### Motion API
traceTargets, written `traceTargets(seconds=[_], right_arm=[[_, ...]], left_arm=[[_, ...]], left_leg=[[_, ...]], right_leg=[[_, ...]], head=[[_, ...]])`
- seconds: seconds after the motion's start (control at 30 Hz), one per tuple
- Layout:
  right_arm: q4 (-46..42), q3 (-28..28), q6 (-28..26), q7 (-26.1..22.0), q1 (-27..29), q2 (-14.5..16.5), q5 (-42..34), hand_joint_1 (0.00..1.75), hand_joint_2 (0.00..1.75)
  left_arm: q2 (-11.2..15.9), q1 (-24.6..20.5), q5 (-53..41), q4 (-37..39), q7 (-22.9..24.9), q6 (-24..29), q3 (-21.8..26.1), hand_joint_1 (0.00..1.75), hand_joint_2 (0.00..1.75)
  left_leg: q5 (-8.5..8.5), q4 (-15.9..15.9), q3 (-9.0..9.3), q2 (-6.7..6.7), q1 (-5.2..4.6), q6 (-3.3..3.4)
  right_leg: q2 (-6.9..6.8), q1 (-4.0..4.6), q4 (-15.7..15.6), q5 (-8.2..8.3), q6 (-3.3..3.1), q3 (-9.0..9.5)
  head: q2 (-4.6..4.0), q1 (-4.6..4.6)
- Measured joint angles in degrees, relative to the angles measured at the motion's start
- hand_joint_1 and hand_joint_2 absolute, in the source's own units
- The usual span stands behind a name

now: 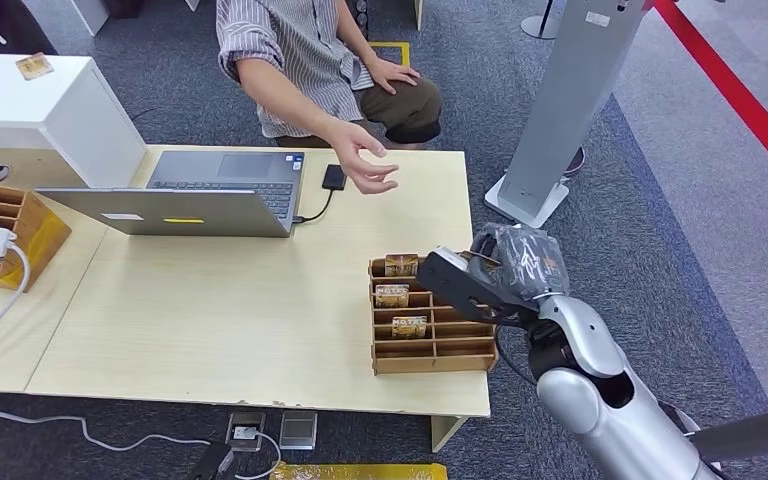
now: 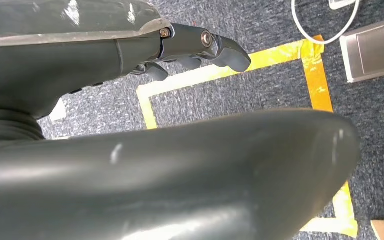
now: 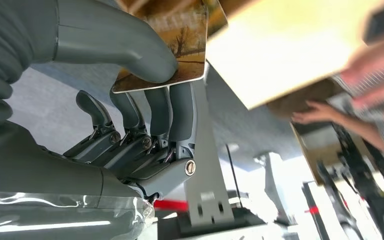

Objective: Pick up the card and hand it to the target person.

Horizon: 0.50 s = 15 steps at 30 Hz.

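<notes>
The left hand (image 2: pixel 200 47) hangs over the floor (image 2: pixel 240 95), its fingers (image 2: pixel 230 52) curled in and holding nothing. On the bench (image 1: pixel 220 310) a laptop (image 1: pixel 210 195) stands near the far edge. Beyond that edge sits a person (image 1: pixel 310 60), reaching an open hand (image 1: pixel 365 160) over the bench. Near the right edge is a wooden rack (image 1: pixel 430 330) with 3 cards in its slots. The right hand (image 1: pixel 485 285) is above the rack's far right corner. It pinches the card (image 3: pixel 172 42) between the thumb (image 3: pixel 125 47) and the fingers (image 3: pixel 180 115); the card is lifted, clear of the rack.
</notes>
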Motion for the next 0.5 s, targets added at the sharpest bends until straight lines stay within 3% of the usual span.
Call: traceTargets(seconds=[0.23,0.5], right_arm=[[-7.75,-1.29,-2.22,-4.93,0.11,-0.91,0.66,1.5,1.75],[-2.63,-1.03,-18.62,-20.18,-0.05,2.88,2.08,1.5,1.75]], left_arm=[[-0.01,-0.12,-0.21,-0.02,0.03,-0.03,-0.03,0.0,0.0],[-0.22,-1.67,-0.91,-0.02,0.39,-0.83,-0.63,0.0,0.0]], left_leg=[[0.0,0.0,0.0,0.0,0.0,0.0],[0.0,0.0,-0.03,-0.01,0.0,0.0]], right_leg=[[0.0,0.01,0.01,0.0,0.0,0.01],[-0.01,0.01,0.02,0.0,0.0,0.04]], head=[[0.0,-0.01],[0.01,0.0]])
